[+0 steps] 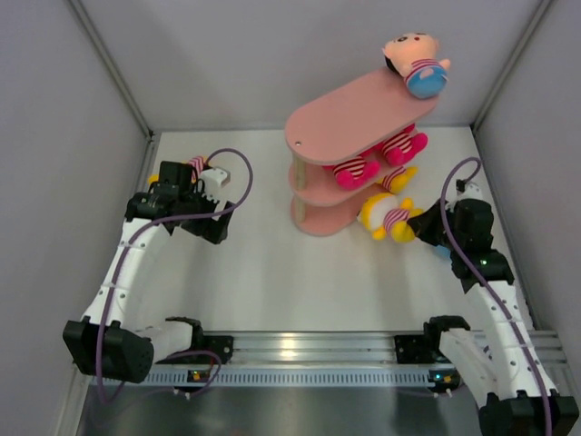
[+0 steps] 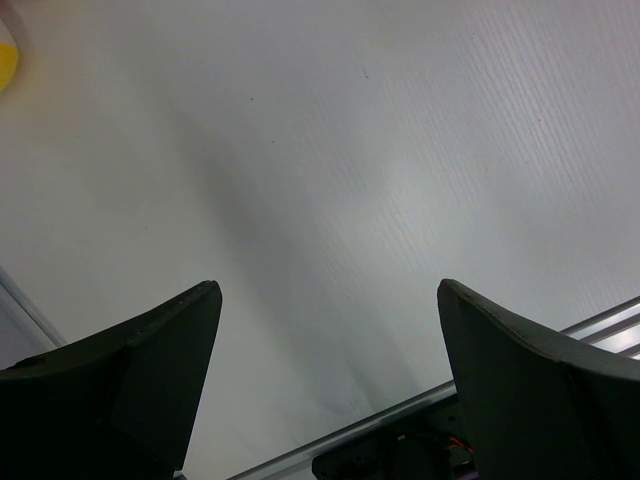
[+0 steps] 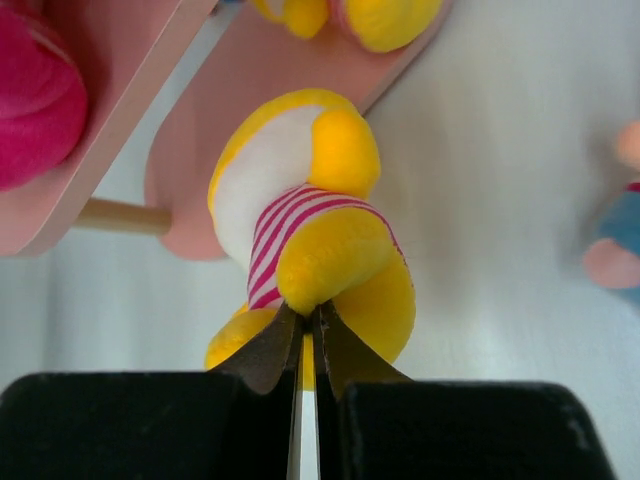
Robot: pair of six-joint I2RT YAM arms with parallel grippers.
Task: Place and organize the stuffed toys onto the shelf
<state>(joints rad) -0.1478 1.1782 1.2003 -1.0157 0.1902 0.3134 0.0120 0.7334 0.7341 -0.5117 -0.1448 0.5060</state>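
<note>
The pink three-tier shelf (image 1: 349, 116) stands at the back centre. A peach-headed toy with a blue bottom (image 1: 416, 62) lies on its top board. Two hot pink toys (image 1: 359, 170) sit on the middle tier and a yellow toy (image 1: 397, 179) sits on the bottom tier. My right gripper (image 1: 419, 227) is shut on a limb of a yellow toy in a striped shirt (image 1: 386, 220), just right of the shelf's base. In the right wrist view the gripper (image 3: 308, 318) pinches that toy (image 3: 320, 200) before the bottom board (image 3: 240, 110). My left gripper (image 2: 328, 300) is open and empty over bare table.
A striped, yellow toy (image 1: 192, 167) lies behind my left wrist at the back left; a yellow bit (image 2: 6, 62) shows in the left wrist view. A peach and blue toy (image 3: 620, 230) lies right of the held toy. Grey walls enclose the table. The metal rail (image 1: 300, 345) runs along the near edge.
</note>
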